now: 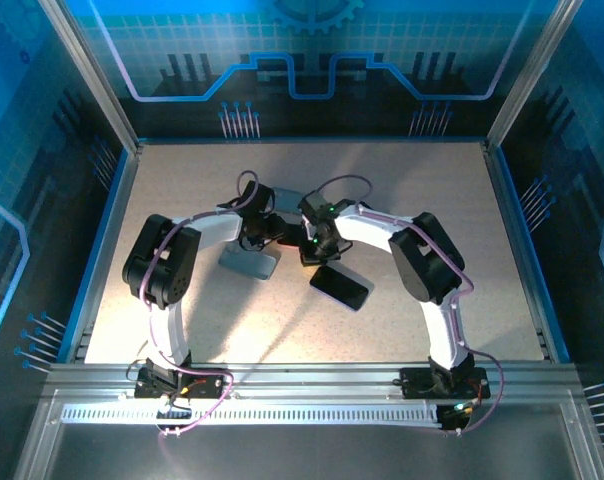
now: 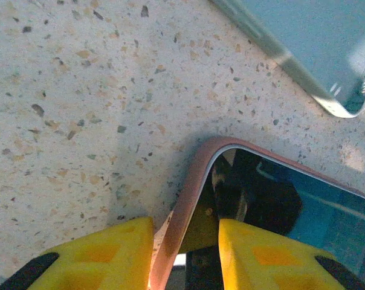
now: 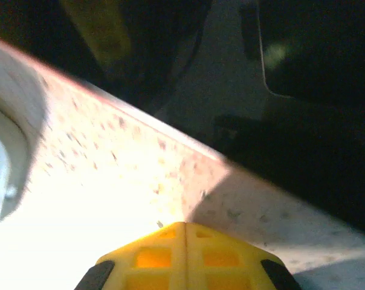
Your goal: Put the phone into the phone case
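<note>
The step in hand looks like taking hold of the phone for the case: the left gripper (image 2: 184, 234) has its yellow fingers (image 2: 119, 248) part open astride the phone's edge near one corner. One finger sits on the dark glossy screen and the other behind the pink rim, and the gap between them is wider than the phone is thick. The phone is lying on the table (image 2: 67, 103), not held above it. The pale grey case (image 2: 315, 42) lies on the table ahead of it, near but apart from the phone, and nothing is seated in it yet. The right gripper (image 3: 185, 254) hovers low over the table with its two fingers pressed flat together and holding nothing. Next, I judge, the phone must be brought over the case, squared to its outline and pressed in, perhaps with the right gripper steadying the case, since a light case may slide. From above, a second phone (image 1: 340, 287) lies by the right arm. The table is pale speckled stone with hard shadows, inside a metal frame (image 1: 87, 75) with blue-lit patterned walls (image 1: 312, 50)
</note>
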`<act>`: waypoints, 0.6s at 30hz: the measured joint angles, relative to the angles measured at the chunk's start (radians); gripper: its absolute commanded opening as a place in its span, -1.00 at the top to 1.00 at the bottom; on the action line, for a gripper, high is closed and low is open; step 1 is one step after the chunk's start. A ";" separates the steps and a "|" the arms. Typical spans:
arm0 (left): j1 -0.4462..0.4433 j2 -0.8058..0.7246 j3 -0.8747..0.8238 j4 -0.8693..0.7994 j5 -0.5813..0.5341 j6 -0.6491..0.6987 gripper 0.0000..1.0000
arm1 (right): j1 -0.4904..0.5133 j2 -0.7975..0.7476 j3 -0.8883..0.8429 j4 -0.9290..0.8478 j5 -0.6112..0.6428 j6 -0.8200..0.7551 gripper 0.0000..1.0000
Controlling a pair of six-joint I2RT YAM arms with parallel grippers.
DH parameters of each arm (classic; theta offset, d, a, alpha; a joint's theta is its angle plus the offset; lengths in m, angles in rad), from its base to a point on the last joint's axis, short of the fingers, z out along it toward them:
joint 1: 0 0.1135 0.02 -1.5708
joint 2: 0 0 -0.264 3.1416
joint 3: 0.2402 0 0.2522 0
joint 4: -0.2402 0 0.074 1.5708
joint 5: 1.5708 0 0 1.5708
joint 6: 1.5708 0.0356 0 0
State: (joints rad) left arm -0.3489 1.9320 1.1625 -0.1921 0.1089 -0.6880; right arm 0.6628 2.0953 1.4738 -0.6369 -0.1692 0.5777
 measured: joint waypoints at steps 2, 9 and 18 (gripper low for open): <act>0.000 -0.001 -0.003 0.008 -0.008 0.003 0.31 | -0.003 -0.012 -0.002 -0.005 -0.016 -0.006 1.00; 0.000 -0.024 -0.035 0.024 -0.041 0.006 0.31 | -0.080 -0.082 -0.028 -0.032 -0.034 -0.040 1.00; 0.000 -0.043 -0.054 0.047 -0.053 0.006 0.30 | -0.160 -0.121 0.008 -0.045 -0.018 -0.116 1.00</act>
State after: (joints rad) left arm -0.3489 1.8889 1.1084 -0.1452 0.0555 -0.6819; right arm 0.5026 1.9747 1.4818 -0.6815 -0.1871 0.4618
